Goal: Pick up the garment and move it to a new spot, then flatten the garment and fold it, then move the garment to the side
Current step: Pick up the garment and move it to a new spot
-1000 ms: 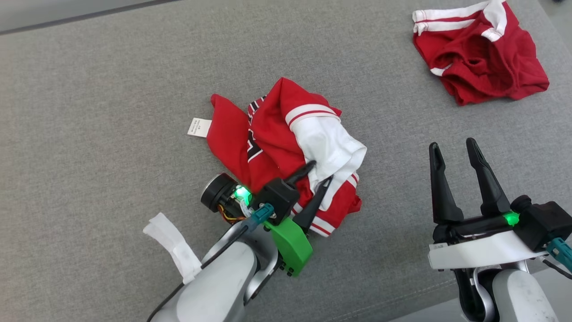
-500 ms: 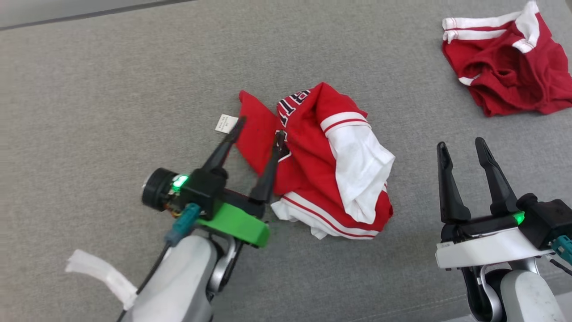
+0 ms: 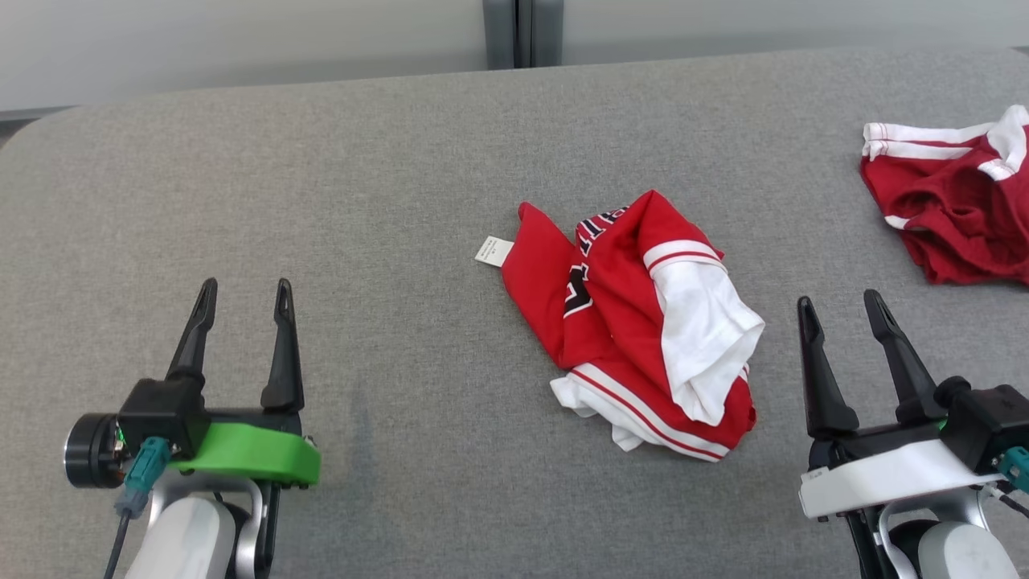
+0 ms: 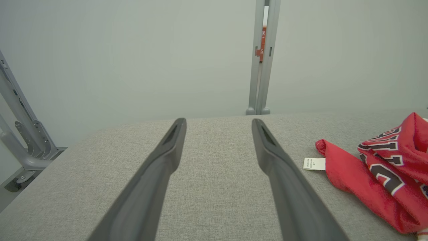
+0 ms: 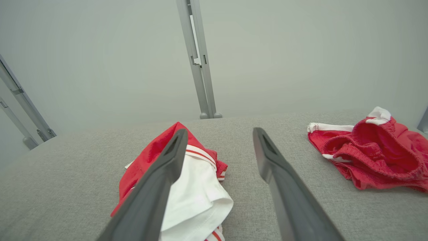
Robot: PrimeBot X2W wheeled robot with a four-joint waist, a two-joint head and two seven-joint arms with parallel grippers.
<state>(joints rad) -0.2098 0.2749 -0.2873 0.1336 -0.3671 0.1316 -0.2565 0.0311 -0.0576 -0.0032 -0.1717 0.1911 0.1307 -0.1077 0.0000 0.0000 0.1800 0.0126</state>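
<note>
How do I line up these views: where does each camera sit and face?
Head: above, facing down at table and jersey; left gripper and right gripper, open, at bottom.
Left wrist: low, facing the wall along its fingers; jersey at right.
Right wrist: likewise along its fingers; jersey left, shorts right.
All share the jersey.

Two red garments, a jersey (image 3: 611,322) and shorts (image 3: 957,217); two tools, left tool (image 3: 247,285) and right tool (image 3: 838,299)
</note>
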